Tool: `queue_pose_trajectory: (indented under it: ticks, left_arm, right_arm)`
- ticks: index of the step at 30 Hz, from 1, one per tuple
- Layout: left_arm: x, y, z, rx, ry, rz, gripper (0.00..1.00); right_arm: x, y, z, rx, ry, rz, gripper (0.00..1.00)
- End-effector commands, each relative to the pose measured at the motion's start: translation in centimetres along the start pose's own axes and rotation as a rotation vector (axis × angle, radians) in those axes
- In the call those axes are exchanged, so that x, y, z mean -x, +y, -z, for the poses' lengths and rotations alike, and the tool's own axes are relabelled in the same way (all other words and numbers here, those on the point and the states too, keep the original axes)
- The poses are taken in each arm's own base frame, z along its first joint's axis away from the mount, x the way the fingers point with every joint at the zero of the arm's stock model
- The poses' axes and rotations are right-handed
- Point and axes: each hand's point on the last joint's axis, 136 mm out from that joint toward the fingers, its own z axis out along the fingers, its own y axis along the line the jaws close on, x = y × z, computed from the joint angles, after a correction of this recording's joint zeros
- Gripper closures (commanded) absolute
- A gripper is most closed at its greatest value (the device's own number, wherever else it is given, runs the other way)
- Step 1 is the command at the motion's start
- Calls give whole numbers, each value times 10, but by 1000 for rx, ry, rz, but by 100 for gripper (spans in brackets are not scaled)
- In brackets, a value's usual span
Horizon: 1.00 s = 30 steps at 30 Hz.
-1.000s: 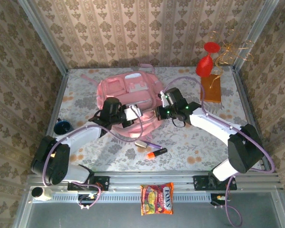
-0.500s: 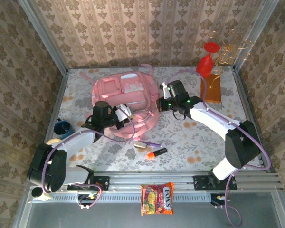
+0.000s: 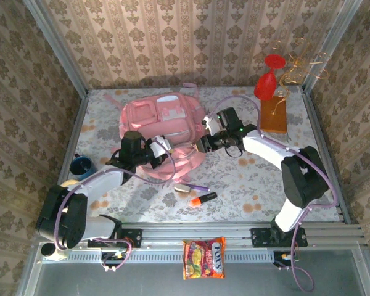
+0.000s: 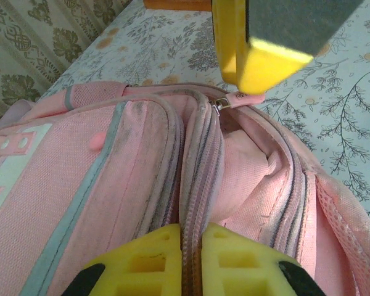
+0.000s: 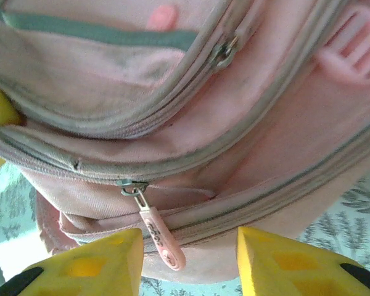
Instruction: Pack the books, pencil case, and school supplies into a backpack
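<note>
Backpack [image 3: 163,126], pink, lies toward the back of the floral surface [image 3: 253,185]. The left fingers [image 4: 154,259] pinch its zip seam (clamped tight), while the right fingers [image 5: 105,259] stand apart, a zip pull [image 5: 160,237] hanging between them.

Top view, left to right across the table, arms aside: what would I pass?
Dark blue cup → pink backpack → orange-brown slab.
</note>
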Motion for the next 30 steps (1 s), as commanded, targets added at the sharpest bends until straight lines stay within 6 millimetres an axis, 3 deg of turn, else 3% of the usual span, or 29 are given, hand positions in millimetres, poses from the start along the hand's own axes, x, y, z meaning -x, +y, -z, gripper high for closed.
queue_pose_trajectory:
  ticks: [1, 16, 26, 28, 30]
  left_arm:
    - [24, 6, 2, -6, -64, 5, 91]
    - [22, 7, -1, -8, -54, 7, 92]
    - [17, 9, 0, 10, -33, 2, 91]
    - [18, 8, 0, 5, -30, -8, 81]
    - [20, 7, 1, 2, -21, -38, 65]
  right_arm:
    - [5, 16, -1, 76, 3, 41, 57]
    - [-5, 18, -26, 19, 53, 50, 68]
    - [-8, 11, -18, -48, 1, 23, 100]
    - [-8, 13, -13, -50, -14, 16, 100]
    - [-7, 19, -6, -33, -35, 10, 100]
